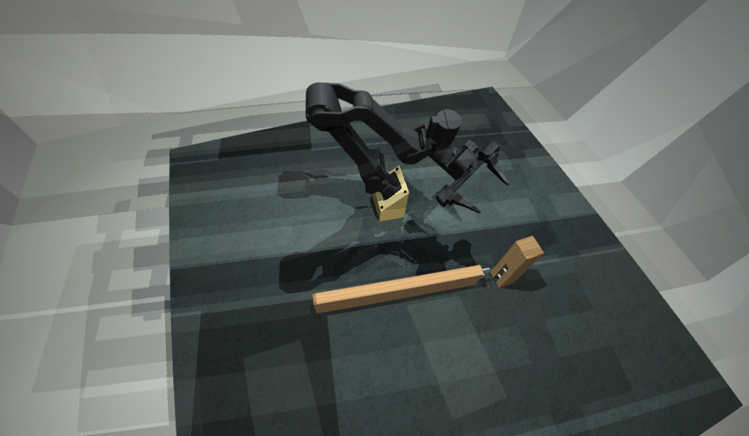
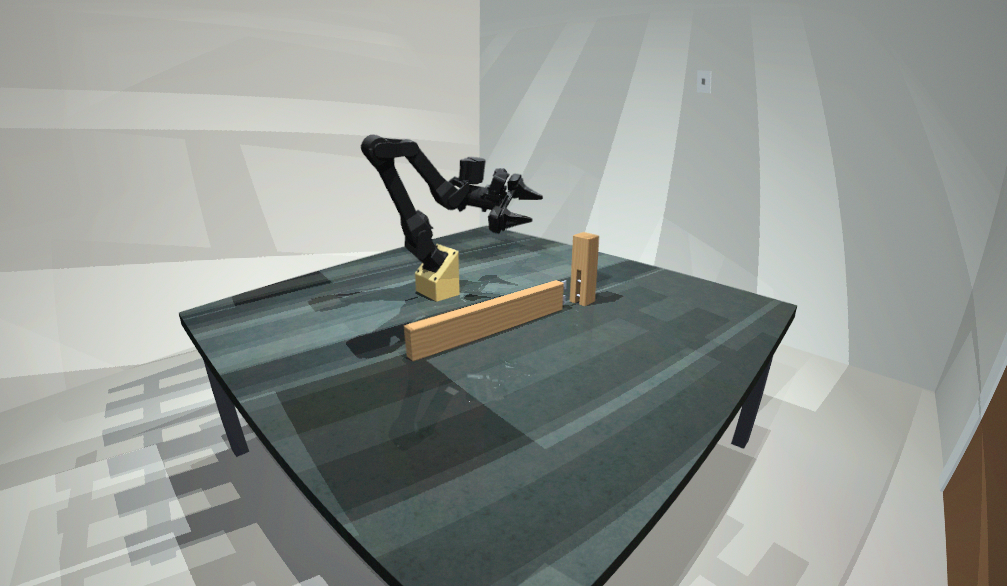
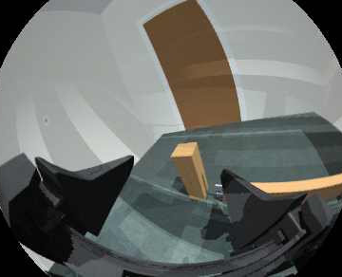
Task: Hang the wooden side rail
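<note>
The wooden side rail [image 1: 399,289] [image 2: 485,323] [image 3: 319,184] lies along the table [image 1: 366,368] [image 2: 601,378]. The steel hooks [image 1: 486,269] [image 3: 218,187] on its end point at the post, with a small gap between them. The headboard post [image 1: 520,258] [image 2: 585,258] [image 3: 188,172] stands upright, and two pins show in its slot in the top and exterior views. My gripper [image 1: 494,198] [image 2: 536,208] [image 3: 180,168] is open and empty, high above the table, on the arm's side of the rail and post. In the wrist view its right finger covers part of the rail near the hooks.
The yellow arm base [image 1: 392,208] [image 2: 438,285] stands on the table behind the rail. The arm arches up and over from it. A brown door [image 3: 196,71] and walls lie beyond the table in the wrist view.
</note>
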You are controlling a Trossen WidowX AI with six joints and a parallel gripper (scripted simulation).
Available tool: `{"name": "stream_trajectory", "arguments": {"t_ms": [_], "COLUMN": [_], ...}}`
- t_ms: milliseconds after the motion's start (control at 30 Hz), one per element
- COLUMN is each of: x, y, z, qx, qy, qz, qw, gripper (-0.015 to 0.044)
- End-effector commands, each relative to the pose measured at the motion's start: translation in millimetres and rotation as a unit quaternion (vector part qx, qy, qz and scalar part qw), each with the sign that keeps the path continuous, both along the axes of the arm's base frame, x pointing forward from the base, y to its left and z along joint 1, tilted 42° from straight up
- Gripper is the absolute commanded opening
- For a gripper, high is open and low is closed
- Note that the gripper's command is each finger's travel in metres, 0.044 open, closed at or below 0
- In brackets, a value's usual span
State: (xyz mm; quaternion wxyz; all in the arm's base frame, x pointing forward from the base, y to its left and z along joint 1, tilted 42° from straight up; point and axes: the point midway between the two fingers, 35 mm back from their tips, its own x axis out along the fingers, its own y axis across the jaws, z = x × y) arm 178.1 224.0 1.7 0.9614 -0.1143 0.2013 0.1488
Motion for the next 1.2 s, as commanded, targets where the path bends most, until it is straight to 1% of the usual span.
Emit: {"name": "stream_trajectory", "arguments": {"t_ms": [0,300,633,1167], "x": [8,25,28,28], "y": [-16,-58,-108,-112], "z": [-17,-54,-81,-83], "qx": [-0.041,-0.134,-0.225,-0.231], "qy": [0.006,0.023,0.05,0.052], "qz": [0.002,0.007,0.02,0.022], "qw": [0.999,0.991,0.973,0.971], "gripper": [0.044,0.044,0.044,0.044]}}
